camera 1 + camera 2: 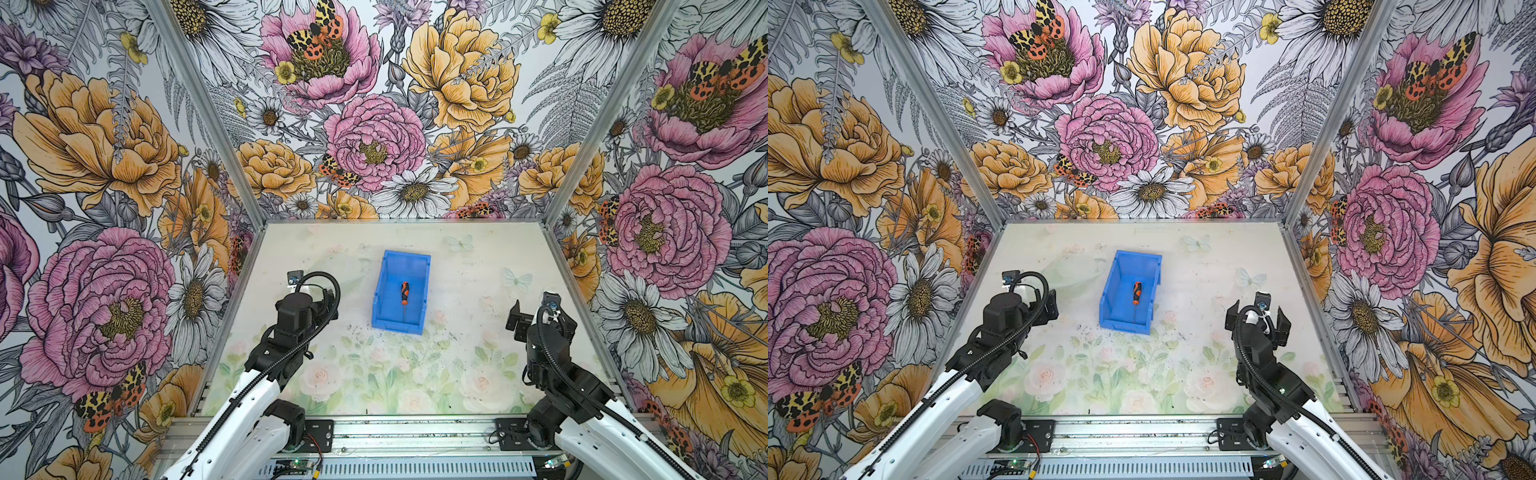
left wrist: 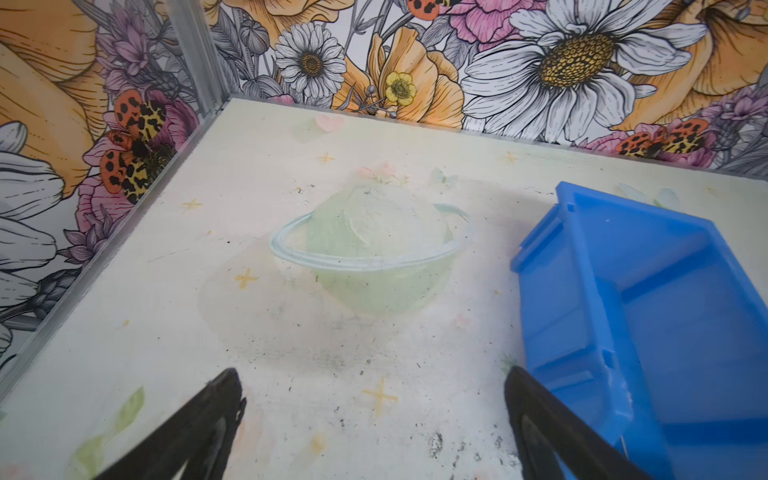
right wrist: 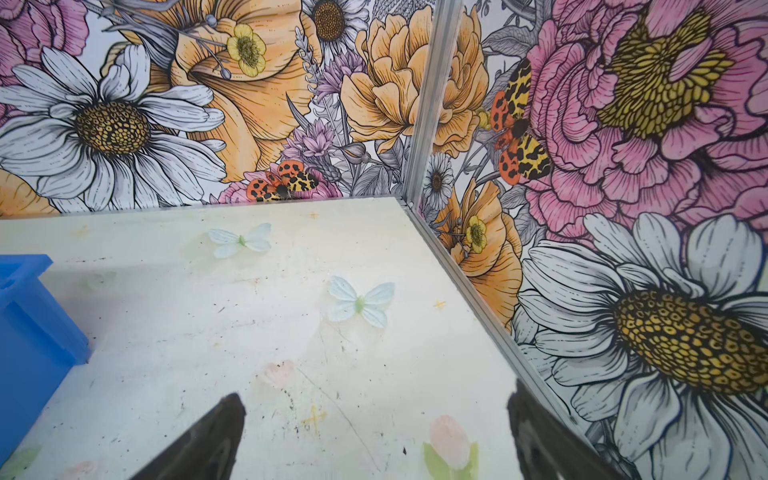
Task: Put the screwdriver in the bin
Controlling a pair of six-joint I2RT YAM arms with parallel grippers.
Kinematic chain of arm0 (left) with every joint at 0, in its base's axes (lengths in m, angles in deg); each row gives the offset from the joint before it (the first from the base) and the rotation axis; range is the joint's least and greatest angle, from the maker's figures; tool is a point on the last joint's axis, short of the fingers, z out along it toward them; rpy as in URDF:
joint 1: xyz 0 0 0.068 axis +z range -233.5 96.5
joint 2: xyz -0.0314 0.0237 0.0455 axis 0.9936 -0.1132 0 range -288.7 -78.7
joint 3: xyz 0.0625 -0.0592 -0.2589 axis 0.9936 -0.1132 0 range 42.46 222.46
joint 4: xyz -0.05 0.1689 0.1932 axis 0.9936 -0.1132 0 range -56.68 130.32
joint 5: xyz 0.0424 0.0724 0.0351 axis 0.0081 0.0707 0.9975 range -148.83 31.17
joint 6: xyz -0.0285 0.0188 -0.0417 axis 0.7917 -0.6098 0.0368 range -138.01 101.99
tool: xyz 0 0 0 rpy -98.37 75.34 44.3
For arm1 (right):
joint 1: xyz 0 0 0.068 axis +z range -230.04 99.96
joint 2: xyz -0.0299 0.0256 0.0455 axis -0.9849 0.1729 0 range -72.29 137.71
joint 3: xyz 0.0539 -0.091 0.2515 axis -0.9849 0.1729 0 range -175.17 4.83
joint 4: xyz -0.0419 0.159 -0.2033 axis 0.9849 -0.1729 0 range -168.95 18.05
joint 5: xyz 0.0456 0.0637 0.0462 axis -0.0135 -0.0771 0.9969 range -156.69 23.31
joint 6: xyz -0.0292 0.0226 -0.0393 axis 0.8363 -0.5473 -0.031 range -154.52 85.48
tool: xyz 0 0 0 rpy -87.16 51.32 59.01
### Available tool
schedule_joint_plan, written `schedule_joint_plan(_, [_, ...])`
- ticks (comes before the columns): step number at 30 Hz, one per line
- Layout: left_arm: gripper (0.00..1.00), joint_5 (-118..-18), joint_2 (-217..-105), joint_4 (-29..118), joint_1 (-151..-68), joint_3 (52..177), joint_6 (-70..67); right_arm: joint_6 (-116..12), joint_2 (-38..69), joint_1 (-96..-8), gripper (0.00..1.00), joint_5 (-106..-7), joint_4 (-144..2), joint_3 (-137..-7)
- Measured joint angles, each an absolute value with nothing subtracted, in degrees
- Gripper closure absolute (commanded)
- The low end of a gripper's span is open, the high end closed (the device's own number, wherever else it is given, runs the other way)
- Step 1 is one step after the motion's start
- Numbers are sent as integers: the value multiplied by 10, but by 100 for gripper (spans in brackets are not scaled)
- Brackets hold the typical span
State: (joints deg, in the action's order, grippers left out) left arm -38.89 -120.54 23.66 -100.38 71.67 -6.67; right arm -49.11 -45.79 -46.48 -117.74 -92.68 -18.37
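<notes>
Left gripper (image 2: 372, 382) is spread wide and empty over the pale printed tabletop (image 1: 478, 291), left of the bright blue rectangular plastic bin (image 1: 380, 301). Inside it lies the small black-and-orange-handled screwdriver (image 1: 404, 291), shaft pointing near. Right gripper (image 3: 376, 395) is spread and empty, well right.

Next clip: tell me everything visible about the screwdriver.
The screwdriver is small, with a black and orange handle, plastic or rubber by its look, and a thin metal shaft. It lies flat on the floor of the blue bin, lengthwise and near the middle, handle toward the far wall, shaft toward the near end. Only the bin touches it. The tip is too fine to make out.
</notes>
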Motion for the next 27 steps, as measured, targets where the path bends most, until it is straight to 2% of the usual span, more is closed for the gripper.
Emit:
schedule_joint_plan(9, [1,-389,-1197,336,-918,622,-135,-460,-461,-526,0,-1135,-887,-128])
schedule_joint_plan(15, [1,-393,-1280,409,-881,601,-141,-454,-447,-574,0,-1101,-831,-85])
schedule_joint_plan(20, [1,-398,-1358,477,-873,601,-140,-454,-393,-604,0,-1082,-759,-68])
schedule_joint_plan(27, [1,-409,-1460,600,-873,610,-152,-450,-261,-655,1,-1046,-640,-67])
